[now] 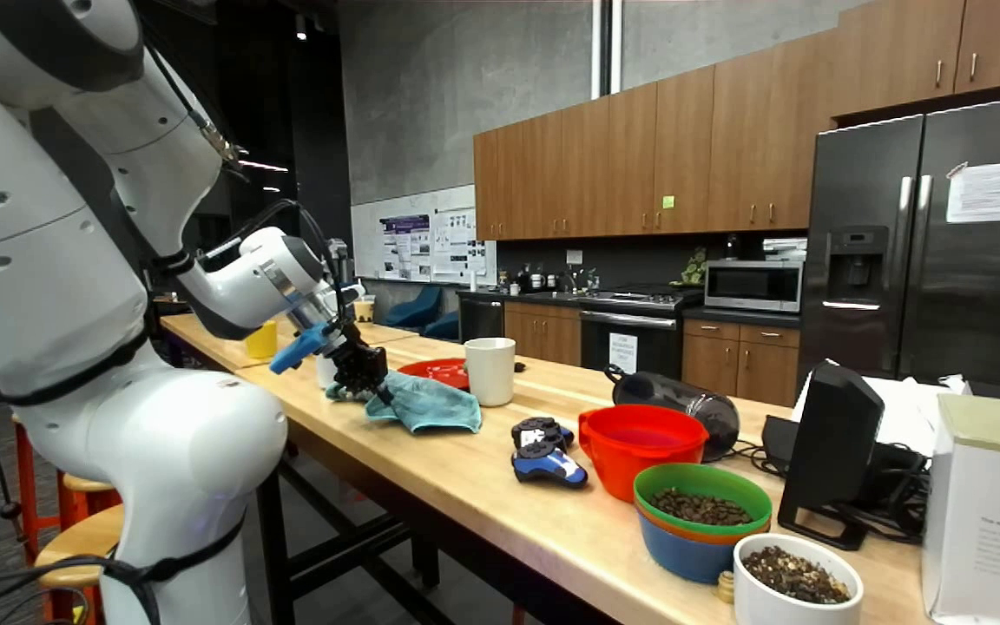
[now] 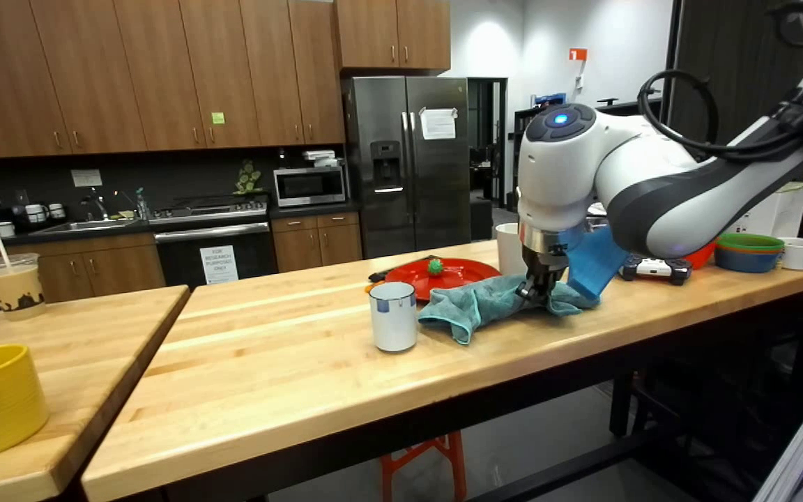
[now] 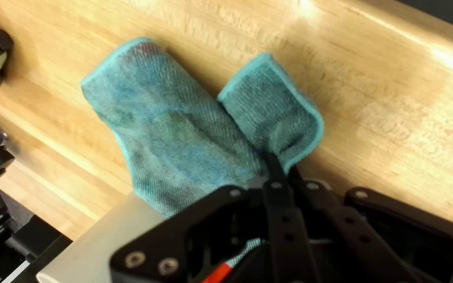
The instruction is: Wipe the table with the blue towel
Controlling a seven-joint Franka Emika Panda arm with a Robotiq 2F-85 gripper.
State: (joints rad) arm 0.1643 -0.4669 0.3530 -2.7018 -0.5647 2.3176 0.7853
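White bowl point(image 1: 786, 603) is sitting closest to the camera in an exterior view, near the robot-side edge of the bench point(image 1: 483, 460). Farther along that edge the towel point(image 1: 430, 406) is lying in a heap, with the gripper point(image 1: 384, 395) leaning down into it. A tall cup point(image 1: 490, 373) is standing just beside the towel, and two controllers point(image 1: 549, 466) are lying between the towel and the bowl.

Also in an exterior view, a small cup point(image 2: 394, 321) is standing right by the towel's end, and a plate point(image 2: 468, 272) is sitting behind, toward the kitchen-side edge. The towel isn't reaching anywhere near the bench corner at the bottom left.

Wrist view is telling the most imo: the jaws are pinching a fold of towel between them, with a flap sticking out on one side and the bigger half lying flat-ish on the other.

So progress-wise, grabbing is looking done and the towel is touching the wood. I'm not managing to tell whether any strokes are finished, and I'm not spotting a spill to judge by. I'm guessing most of the wiping is remaining, especially toward that corner, with cups and plate probably getting in the way.
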